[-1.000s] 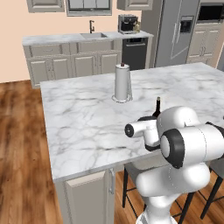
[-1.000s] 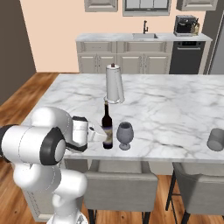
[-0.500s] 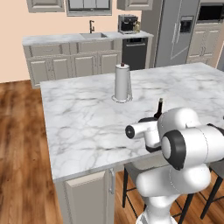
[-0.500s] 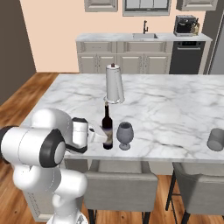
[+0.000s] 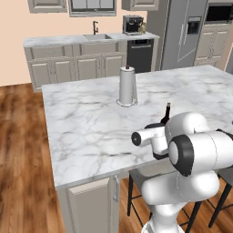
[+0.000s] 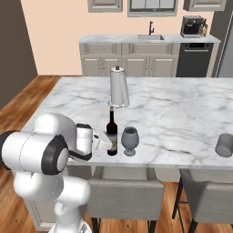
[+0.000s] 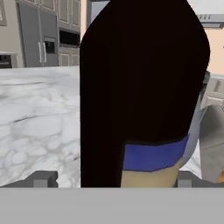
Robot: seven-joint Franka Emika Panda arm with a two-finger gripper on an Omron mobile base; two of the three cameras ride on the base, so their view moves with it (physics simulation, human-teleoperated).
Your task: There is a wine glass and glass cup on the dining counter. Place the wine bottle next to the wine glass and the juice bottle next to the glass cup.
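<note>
A: Beneath the two-finger gripper point(image 6: 105, 142) lies what, and how big is it?

B: The large white, grey-veined marble dining counter point(image 6: 182, 113), the biggest thing here. It runs out ahead of the gripper and off to both sides, and the gripper sits low over its near edge. Grey stools point(image 6: 125, 193) are tucked under that edge, below the gripper.

A: What is the gripper doing?

B: In the right base view it is level with the lower body of the tall dark, almost black wine bottle point(image 6: 112, 134), with the slim long neck. In the hand view the two dark finger tips point(image 7: 43, 179) show on either side of the bottle's base, and the bottle point(image 7: 140, 87) sits right between them, up close. Whether the fingers are pressing on it or just flanking it, I cannot tell.

A: Is the bottle upright?

B: No, it is tilted. From the left base view its neck point(image 5: 167, 113) rises just behind the arm.

A: And past the gripper?

B: Well beyond it stands an upright white paper towel roll point(image 6: 119, 87) on a round base. Just beside the bottle, on its far side from the gripper, stands the small smoky-grey translucent stemmed wine glass point(image 6: 129, 141). Far along the same near edge is the short grey translucent stemless glass cup point(image 6: 224, 145).
</note>
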